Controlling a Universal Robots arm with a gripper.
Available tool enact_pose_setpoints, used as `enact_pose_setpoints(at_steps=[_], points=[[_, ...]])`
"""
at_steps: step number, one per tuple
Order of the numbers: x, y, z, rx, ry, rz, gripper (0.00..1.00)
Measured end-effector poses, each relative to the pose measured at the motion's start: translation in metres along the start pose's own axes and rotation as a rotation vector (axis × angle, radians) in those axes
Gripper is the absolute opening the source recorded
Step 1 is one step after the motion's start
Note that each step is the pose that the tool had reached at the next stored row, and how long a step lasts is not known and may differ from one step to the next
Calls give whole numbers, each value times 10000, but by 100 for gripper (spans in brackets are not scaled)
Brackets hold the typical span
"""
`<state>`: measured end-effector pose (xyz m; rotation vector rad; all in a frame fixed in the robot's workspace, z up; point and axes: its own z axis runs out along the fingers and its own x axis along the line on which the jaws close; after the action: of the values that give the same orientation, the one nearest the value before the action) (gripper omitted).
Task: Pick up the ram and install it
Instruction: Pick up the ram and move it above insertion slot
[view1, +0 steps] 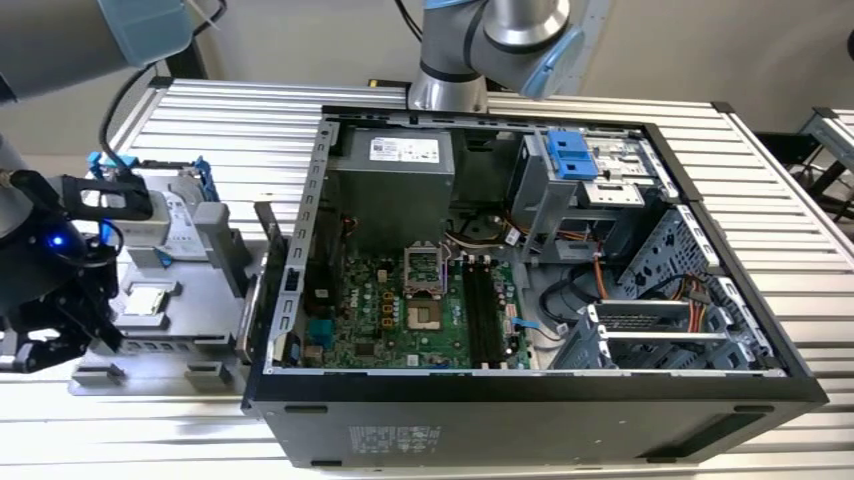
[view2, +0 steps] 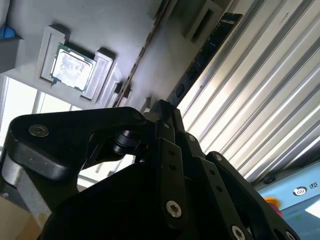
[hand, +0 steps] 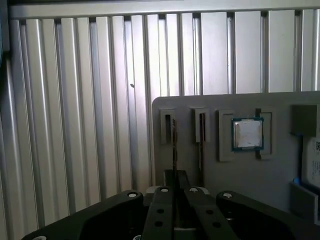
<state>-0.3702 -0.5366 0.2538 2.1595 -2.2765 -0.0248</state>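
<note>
Gripper (hand: 175, 176) looks clamped on the ram (hand: 174, 142), directly under it. The ram is held on edge above an empty slot at the tray's (hand: 240, 175) corner, long axis parallel to the jaws. Processor chip (hand: 247, 134) is two pockets over.

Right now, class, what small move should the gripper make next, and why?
Probably a little further up, then over towards the PC. The gripper looks shut on the ram, which is already clear of its slot in the grey tray, so it is free to be carried over.
</note>
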Motion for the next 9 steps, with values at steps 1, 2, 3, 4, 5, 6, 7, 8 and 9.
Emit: enact_pose_setpoints(at_steps=[1,2,3,4,5,6,7,8,9], points=[[0,0,-19,0,0,0,0],[0,1,-39,0,0,0,0],[-1,1,-62,-1,0,0,0],[-1,1,-86,0,0,0,0],[-1,2,-110,-1,0,0,0],[-1,2,-131,0,0,-1,0],[-1,2,-152,0,-1,0,0],[-1,2,-173,0,0,0,0],[-2,3,-195,0,0,0,0]])
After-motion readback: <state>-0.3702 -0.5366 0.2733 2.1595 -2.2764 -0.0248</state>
